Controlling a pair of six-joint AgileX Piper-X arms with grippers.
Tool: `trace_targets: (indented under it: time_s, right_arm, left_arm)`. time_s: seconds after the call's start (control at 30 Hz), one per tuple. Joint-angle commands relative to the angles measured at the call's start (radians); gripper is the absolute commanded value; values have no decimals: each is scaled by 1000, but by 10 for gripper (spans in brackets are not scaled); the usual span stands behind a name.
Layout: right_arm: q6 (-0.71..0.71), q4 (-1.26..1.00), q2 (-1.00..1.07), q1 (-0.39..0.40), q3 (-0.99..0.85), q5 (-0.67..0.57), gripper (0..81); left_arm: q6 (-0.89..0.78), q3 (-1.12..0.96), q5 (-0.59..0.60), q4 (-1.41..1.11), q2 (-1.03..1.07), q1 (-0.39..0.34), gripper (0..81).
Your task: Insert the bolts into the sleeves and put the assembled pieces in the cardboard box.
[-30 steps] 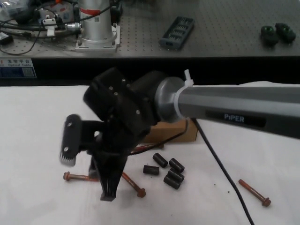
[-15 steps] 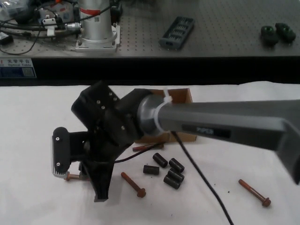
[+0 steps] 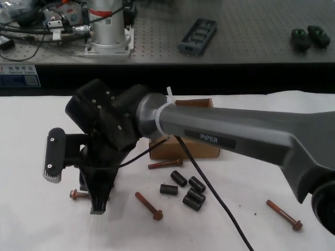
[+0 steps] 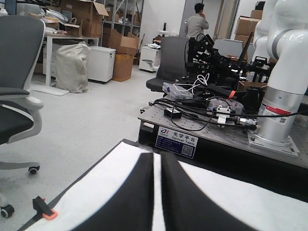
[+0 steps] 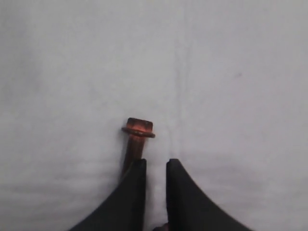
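High view: my right arm low over the cloth, next to a rusty bolt

My right gripper (image 3: 99, 208) points down at the white cloth (image 3: 36, 230), on the left side of the high view. Its two fingers stand nearly together with a thin slit between them, and the slit is empty. In the right wrist view a rusty flange bolt (image 5: 138, 129) lies flat just beside the outer side of one finger (image 5: 131, 192). The shank goes under this finger, and I cannot tell if they touch.

About writing: my right arm carries white lettering (image 3: 212, 138) on its grey link. The edge of the optical bench (image 3: 251, 36) has a blue-and-white label (image 3: 19, 76). The left wrist view shows this label closer, with a logo and some characters.

The high view also shows three more bolts (image 3: 148, 205) loose on the cloth. Five black sleeves (image 3: 191, 203) lie in a loose group between them. The cardboard box (image 3: 162, 150) stands just behind the sleeves, partly covered by my arm.

My left gripper (image 4: 157, 156) has its fingers pressed almost together, with a thin line of cloth visible between them, and it grips nothing. Past it the left wrist view looks at the bench with cables, a white robot column (image 4: 281, 91), an office chair (image 4: 17, 72) and cartons (image 4: 122, 53).
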Motion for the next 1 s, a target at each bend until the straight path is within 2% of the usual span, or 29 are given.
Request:
trace_targets:
  time_s: [0.0, 0.1, 0.5, 0.83, 0.9, 0.97]
  right_arm:
    - [8, 23, -6, 0, -18, -6, 182]
    - [30, 58, -6, 7, -18, -6, 239]
    - [38, -20, -1, 5, -18, -33, 242]
    - [65, -71, 12, -4, -18, -60, 181]
    - [74, -79, 23, -4, -20, -60, 181]
    - [88, -73, 40, -4, -33, -60, 181]
  left_arm:
    - [11, -12, -7, 2, -6, 4, 45]
    - [11, -12, -7, 2, -6, 4, 45]
    - [11, -14, -7, 4, -6, 4, 45]
    - [11, -73, -11, 105, -6, 4, 45]
    - [11, -79, -7, 132, -6, 4, 71]
    - [2, -79, -7, 133, -6, 4, 160]
